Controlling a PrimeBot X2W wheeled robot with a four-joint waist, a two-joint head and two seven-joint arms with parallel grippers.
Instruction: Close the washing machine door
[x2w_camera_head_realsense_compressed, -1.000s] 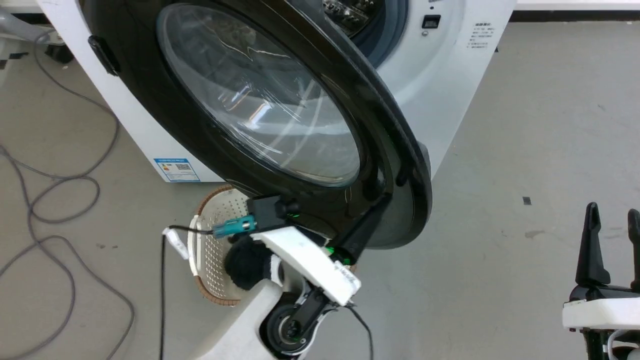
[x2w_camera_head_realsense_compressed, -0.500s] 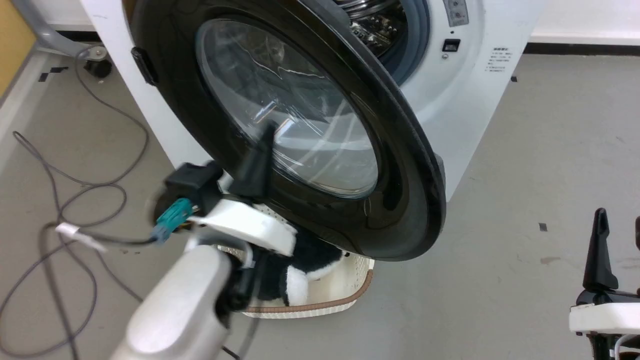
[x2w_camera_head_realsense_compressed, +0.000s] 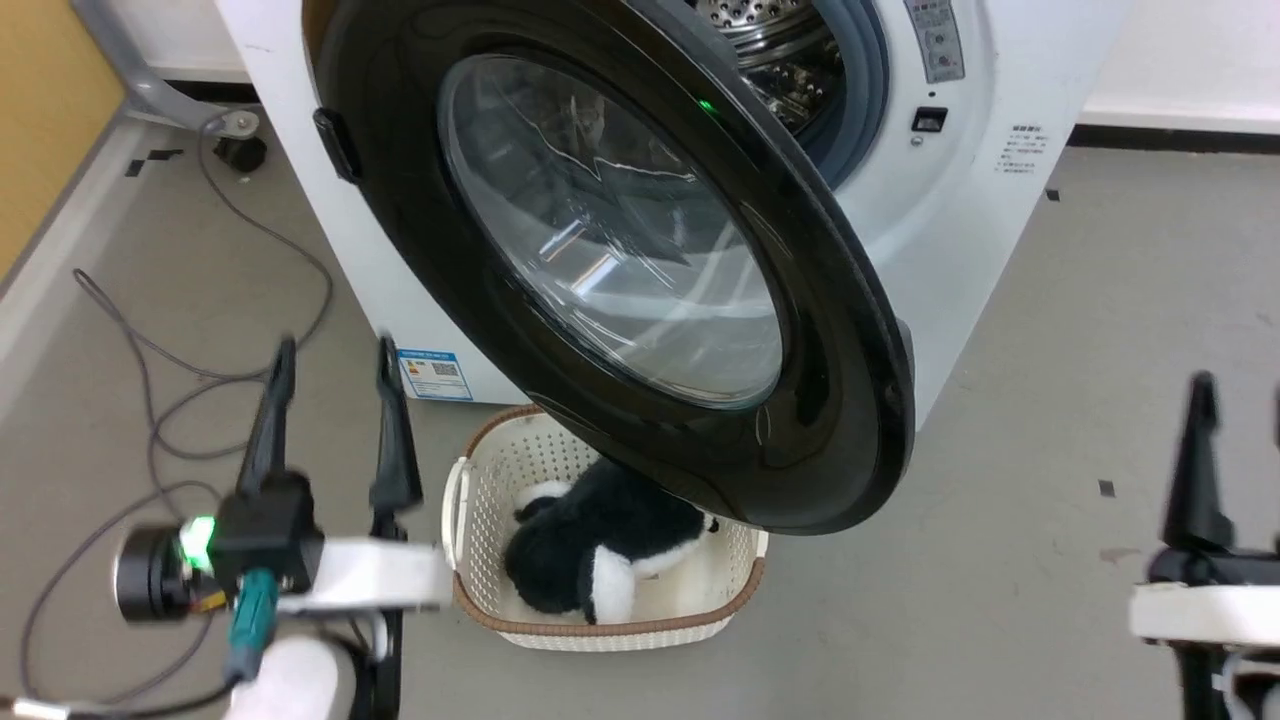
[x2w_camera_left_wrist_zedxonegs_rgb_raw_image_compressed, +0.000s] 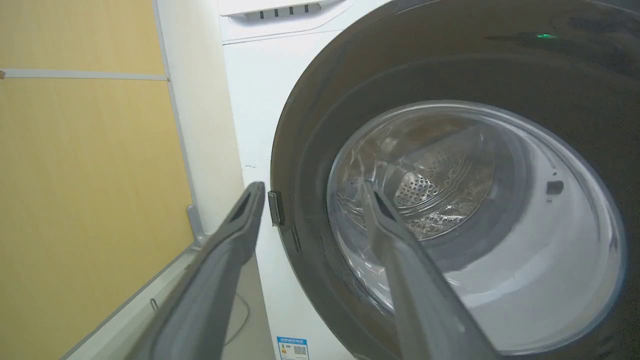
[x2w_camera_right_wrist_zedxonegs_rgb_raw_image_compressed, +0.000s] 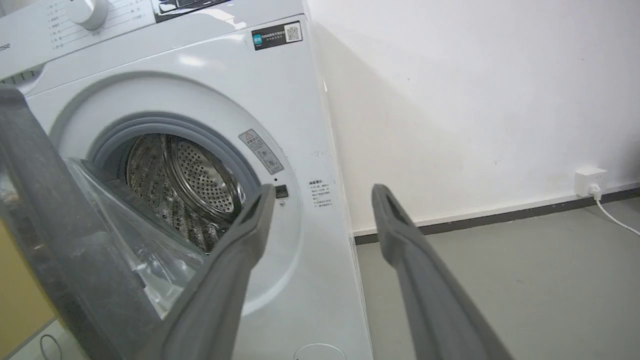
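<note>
The washing machine door (x2w_camera_head_realsense_compressed: 620, 250), black-rimmed with a bulging glass window, stands partly open, swung out from the white washing machine (x2w_camera_head_realsense_compressed: 960, 230). Its steel drum (x2w_camera_head_realsense_compressed: 780, 60) shows behind the door's far edge. My left gripper (x2w_camera_head_realsense_compressed: 335, 350) is open at the lower left, clear of the door and empty. In the left wrist view the left gripper (x2w_camera_left_wrist_zedxonegs_rgb_raw_image_compressed: 312, 187) points at the door (x2w_camera_left_wrist_zedxonegs_rgb_raw_image_compressed: 450, 75) near its hinge (x2w_camera_left_wrist_zedxonegs_rgb_raw_image_compressed: 275, 207). My right gripper (x2w_camera_head_realsense_compressed: 1240, 385) sits open at the lower right, well away from the door. The right wrist view has the right gripper (x2w_camera_right_wrist_zedxonegs_rgb_raw_image_compressed: 322, 192) facing the machine's right front edge.
A cream perforated basket (x2w_camera_head_realsense_compressed: 480, 480) holding a black-and-white plush toy (x2w_camera_head_realsense_compressed: 590, 550) sits on the floor under the door's lower rim. Grey cables (x2w_camera_head_realsense_compressed: 150, 380) loop over the floor at the left. A yellow wall panel (x2w_camera_head_realsense_compressed: 40, 120) stands at the far left.
My left arm has pulled back from under the door's lower rim and over to the lower left. The head camera has also shifted, and the basket and toy now show more fully.
</note>
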